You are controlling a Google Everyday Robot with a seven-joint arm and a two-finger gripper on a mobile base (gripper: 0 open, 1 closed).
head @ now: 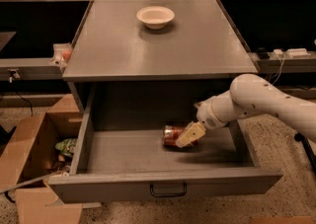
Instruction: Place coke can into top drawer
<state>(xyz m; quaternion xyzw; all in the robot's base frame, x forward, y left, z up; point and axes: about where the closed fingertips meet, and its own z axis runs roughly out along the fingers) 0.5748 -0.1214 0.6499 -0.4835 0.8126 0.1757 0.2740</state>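
Note:
The coke can (171,134) is red and lies on its side inside the open top drawer (123,153), right of the middle of the drawer floor. My gripper (184,139) reaches down into the drawer from the right on a white arm (256,100) and is open at the can's right end. A pale finger (191,134) lies across the can's front and hides part of it. The drawer is pulled fully out, and its small dark handle (168,190) is centred on the front panel.
A white bowl (155,17) stands on the grey cabinet top (158,50). An open brown cardboard box (34,159) with rubbish stands on the floor left of the drawer. Dark shelves and cables run along both sides behind.

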